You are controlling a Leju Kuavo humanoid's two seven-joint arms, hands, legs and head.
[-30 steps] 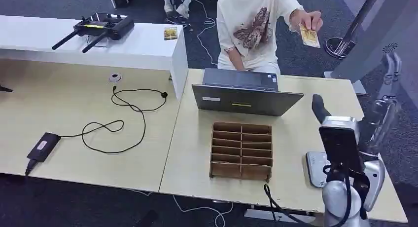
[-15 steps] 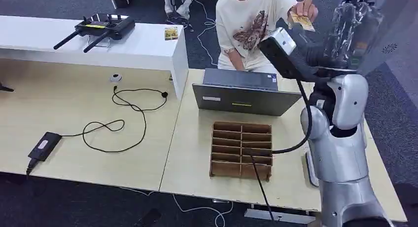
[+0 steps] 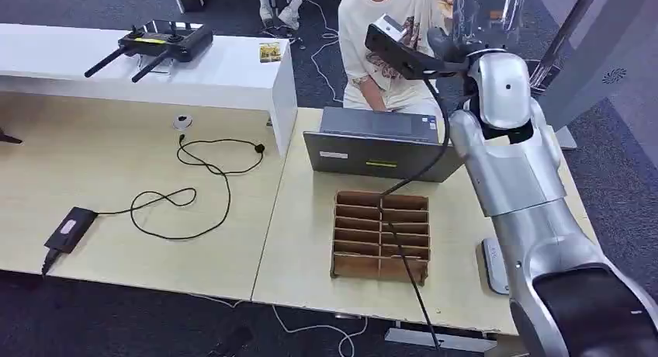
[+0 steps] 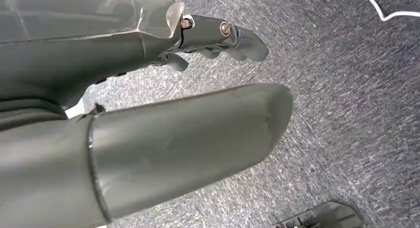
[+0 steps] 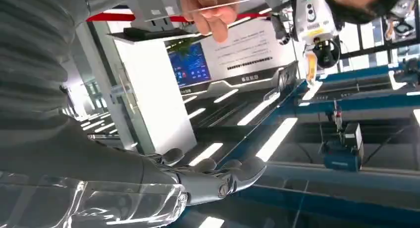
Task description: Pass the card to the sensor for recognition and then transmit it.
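Your biggest thing in the head view is the pale wood-grain table (image 3: 140,217), smooth and matte, with the white glossy counter (image 3: 225,74) behind it at about 11 o'clock. The right arm (image 3: 512,171) is all brushed silver shells, raised up toward 1 o'clock, where its right hand (image 3: 485,12) sits under a clear crinkly plastic cover. In the right wrist view that hand (image 5: 218,176) has its dark fingers (image 5: 247,169) stretched out flat and apart, nothing in it.

A person in a cream shirt (image 3: 384,46) sits behind the grey slab-shaped laptop (image 3: 380,151). Just in front of the laptop you've got a brown cardboard organizer (image 3: 380,237), a grid of thin-walled slots.

The card (image 5: 198,9) is a thin flat sliver seen edge-on, pinched in the person's hand (image 5: 210,7), well apart from your robot's fingers. The sensor pad (image 3: 494,264), a rounded grey slab, peeks out at 4 o'clock beside the arm.

The left hand (image 4: 148,114) hangs over speckled grey carpet (image 4: 346,114), thick smooth thumb out, fingers loose, holding nothing.
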